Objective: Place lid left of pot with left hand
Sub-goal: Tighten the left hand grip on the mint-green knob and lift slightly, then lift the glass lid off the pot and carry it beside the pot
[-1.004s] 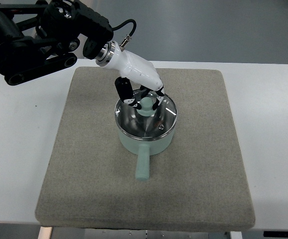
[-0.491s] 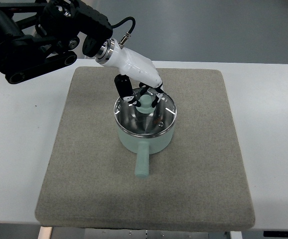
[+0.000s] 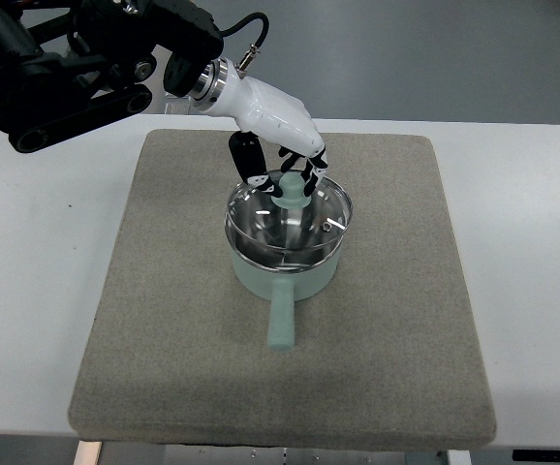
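Note:
A pale green pot (image 3: 285, 276) with a straight handle (image 3: 280, 323) pointing toward the near edge stands in the middle of the grey mat (image 3: 164, 339). Its glass lid (image 3: 290, 223) with a pale green knob (image 3: 292, 185) hangs just above the pot's rim, tilted slightly. My left hand (image 3: 282, 176), white with black fingers, comes in from the upper left and is shut on the knob. The right arm is out of sight.
The grey mat lies on a white table (image 3: 38, 291). The black arm links (image 3: 57, 68) fill the upper left corner. Bare mat lies left and right of the pot.
My left hand has risen with the lid's knob in its fingers, so the lid has come up off the pot's rim and shifted a little away from me.

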